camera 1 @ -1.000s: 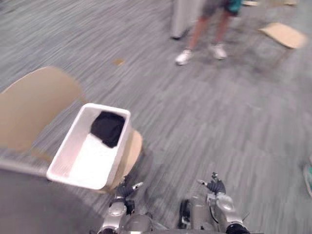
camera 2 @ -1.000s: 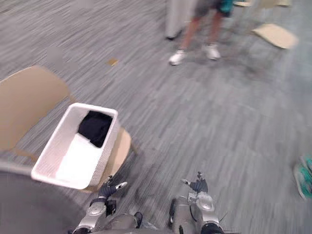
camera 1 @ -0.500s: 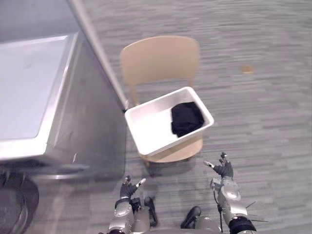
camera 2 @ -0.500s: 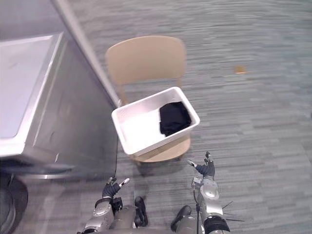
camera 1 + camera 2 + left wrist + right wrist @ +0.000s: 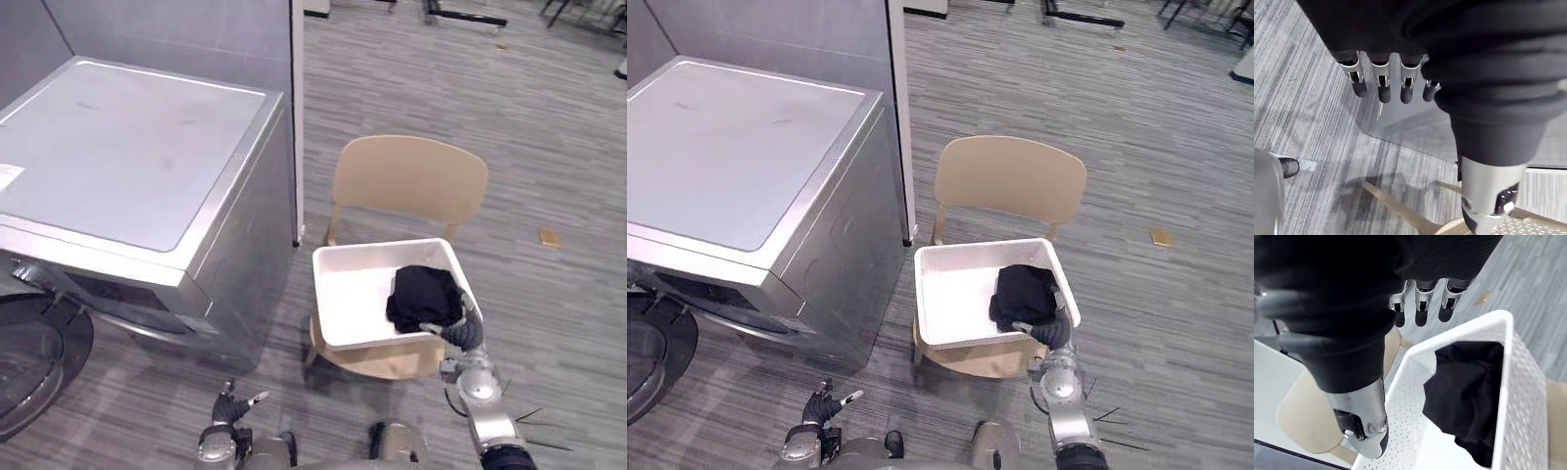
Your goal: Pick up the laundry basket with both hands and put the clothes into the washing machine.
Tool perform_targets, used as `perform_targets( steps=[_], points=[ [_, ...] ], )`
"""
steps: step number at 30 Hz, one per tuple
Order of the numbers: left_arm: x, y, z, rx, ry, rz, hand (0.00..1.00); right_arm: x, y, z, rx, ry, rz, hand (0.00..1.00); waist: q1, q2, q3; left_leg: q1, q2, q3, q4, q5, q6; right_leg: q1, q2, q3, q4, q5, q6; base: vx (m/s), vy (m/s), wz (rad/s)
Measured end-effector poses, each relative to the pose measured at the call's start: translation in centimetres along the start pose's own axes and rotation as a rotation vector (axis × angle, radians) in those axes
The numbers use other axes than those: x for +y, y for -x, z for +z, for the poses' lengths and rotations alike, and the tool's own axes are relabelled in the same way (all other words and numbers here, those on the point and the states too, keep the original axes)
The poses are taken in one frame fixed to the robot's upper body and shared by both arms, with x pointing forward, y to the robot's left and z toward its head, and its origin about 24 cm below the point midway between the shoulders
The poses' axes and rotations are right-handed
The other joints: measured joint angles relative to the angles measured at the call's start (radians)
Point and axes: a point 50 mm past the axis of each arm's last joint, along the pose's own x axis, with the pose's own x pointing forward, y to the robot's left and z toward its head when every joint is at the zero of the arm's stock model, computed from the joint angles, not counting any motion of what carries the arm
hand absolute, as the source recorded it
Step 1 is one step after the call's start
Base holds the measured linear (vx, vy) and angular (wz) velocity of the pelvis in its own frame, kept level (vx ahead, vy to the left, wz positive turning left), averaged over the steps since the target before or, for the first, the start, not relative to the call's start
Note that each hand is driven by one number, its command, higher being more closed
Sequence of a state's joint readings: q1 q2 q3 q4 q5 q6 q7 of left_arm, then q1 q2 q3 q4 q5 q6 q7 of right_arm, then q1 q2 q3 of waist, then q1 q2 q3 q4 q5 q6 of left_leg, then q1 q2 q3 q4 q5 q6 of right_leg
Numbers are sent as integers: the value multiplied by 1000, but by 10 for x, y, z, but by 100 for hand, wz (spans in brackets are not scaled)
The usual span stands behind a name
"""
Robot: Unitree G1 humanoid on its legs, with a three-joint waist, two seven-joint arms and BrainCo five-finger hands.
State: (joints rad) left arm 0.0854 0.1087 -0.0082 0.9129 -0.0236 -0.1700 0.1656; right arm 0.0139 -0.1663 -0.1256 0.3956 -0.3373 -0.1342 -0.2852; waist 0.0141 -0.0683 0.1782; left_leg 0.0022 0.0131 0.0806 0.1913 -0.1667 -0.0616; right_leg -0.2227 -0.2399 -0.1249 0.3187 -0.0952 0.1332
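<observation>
A white perforated laundry basket (image 5: 377,251) sits on the seat of a beige chair (image 5: 409,181). Black clothes (image 5: 423,297) lie bunched in its right end. My right hand (image 5: 460,334) hovers open at the basket's near right corner, fingers (image 5: 1421,298) straight above the rim (image 5: 1508,382) and the clothes (image 5: 1469,391). Low at the front, my left hand (image 5: 233,406) is open and holds nothing, its fingers (image 5: 1382,83) pointing at the floor by the chair legs (image 5: 1400,208). The grey washing machine (image 5: 127,166) stands left of the chair, its round door (image 5: 29,362) swung open at lower left.
A grey partition (image 5: 196,29) rises behind the machine. A small brown scrap (image 5: 550,237) lies on the carpet right of the chair. Open carpet stretches to the right and in front of the chair.
The camera has swung round, so the machine and chair now face me. My right hand has come up to the basket's near right corner. The left hand stays low.
</observation>
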Motion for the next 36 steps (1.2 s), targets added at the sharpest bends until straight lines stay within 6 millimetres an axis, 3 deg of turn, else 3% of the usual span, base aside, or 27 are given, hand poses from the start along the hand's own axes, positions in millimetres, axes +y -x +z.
perform_targets(
  steps=[1,5,9,12,15,17,21,25,26,29,32,36],
  points=[
    [-2,0,1,-5,-12,-16,0,-8,-6,5,-22,29,-16,0,-1,5,9,7,10,-20,2,-11,-19,6,2,-6,-7,59,6,77,-271,42],
    [-10,5,-7,8,-15,-36,0,-24,-28,27,-106,119,-43,0,0,80,14,-7,88,-26,-38,-10,-38,4,89,-38,-55,65,-34,48,-239,0],
    [-10,3,-2,-6,-18,-38,0,-27,-40,28,-110,188,-20,0,1,80,19,-50,116,-34,-54,5,-63,-29,118,-54,-62,70,-56,-7,-127,1],
    [-12,-3,12,-45,-17,-42,0,-22,-58,39,-129,256,33,0,1,83,67,-116,112,-54,-41,33,-106,-74,116,-68,-64,85,-70,-44,-59,18],
    [-20,-9,34,-114,-25,-69,0,-18,-84,67,-171,305,60,0,3,114,142,-187,109,-81,-23,45,-95,-112,114,-95,-95,120,-77,-83,-38,21],
    [-24,-12,47,-156,-15,-79,0,-21,-99,85,-174,307,43,0,19,124,182,-226,108,-85,-22,65,-107,-142,115,-98,-111,142,-85,-60,-21,8],
    [-30,-15,64,-212,2,-96,0,-41,-125,118,-170,340,-16,0,37,151,234,-287,103,-110,-57,112,-106,-175,115,-123,-168,189,-95,-57,-13,16],
    [-38,-15,76,-247,23,-105,0,-69,-139,135,-124,339,-94,0,57,183,253,-343,90,-139,-92,148,-89,-202,111,-148,-235,240,-96,-67,10,19],
    [-40,-16,81,-259,33,-110,0,-78,-142,138,-105,340,-126,100,61,196,263,-356,85,-152,-102,157,-81,-206,108,-157,-249,249,-93,-73,28,36],
    [-43,-17,89,-277,62,-113,0,-91,-147,149,-85,328,-168,100,65,212,281,-386,73,-173,-129,181,-66,-232,96,-173,-258,262,-93,-61,23,22],
    [-47,-17,97,-299,68,-125,0,-105,-147,150,-82,306,-203,100,86,212,282,-394,71,-183,-146,197,-69,-241,96,-177,-265,269,-94,-25,-3,8],
    [-52,-17,100,-307,75,-136,0,-100,-148,159,-104,143,-193,100,84,212,282,-390,71,-188,-147,199,-71,-240,97,-173,-265,269,-94,20,-14,-1]
  ],
)
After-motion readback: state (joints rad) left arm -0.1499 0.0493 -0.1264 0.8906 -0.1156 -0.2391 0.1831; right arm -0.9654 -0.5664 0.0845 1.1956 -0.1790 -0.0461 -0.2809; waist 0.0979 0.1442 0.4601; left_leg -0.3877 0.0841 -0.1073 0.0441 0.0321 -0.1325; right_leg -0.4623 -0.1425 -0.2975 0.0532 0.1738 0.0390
